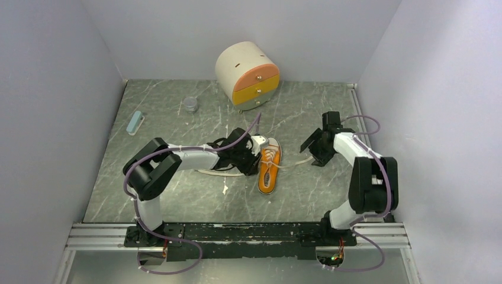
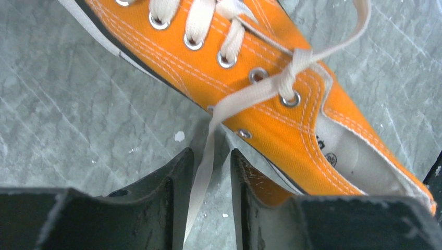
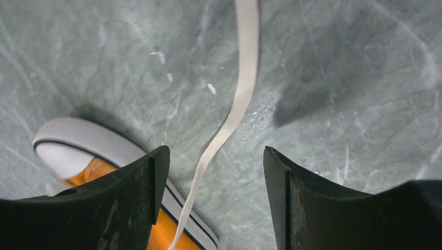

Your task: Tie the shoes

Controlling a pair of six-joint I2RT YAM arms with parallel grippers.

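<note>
1. Top external view: an orange canvas sneaker (image 1: pixel 269 167) lies mid-surface (image 1: pixel 177 195) on veined grey-green marble, between both arms.
2. A round cream drawer unit (image 1: pixel 248 75) stands well behind it; a small grey pot (image 1: pixel 190 105) and a pale blue bar (image 1: pixel 135 122) sit off left.
3. The left tool (image 2: pixel 211 156), beside the sneaker's flank, is narrowly parted, with a flat white lace (image 2: pixel 250 94) running loose between its fingers.
4. The right tool (image 3: pixel 216 153) gapes wide over the other lace end (image 3: pixel 245 78), gripping nothing.
</note>
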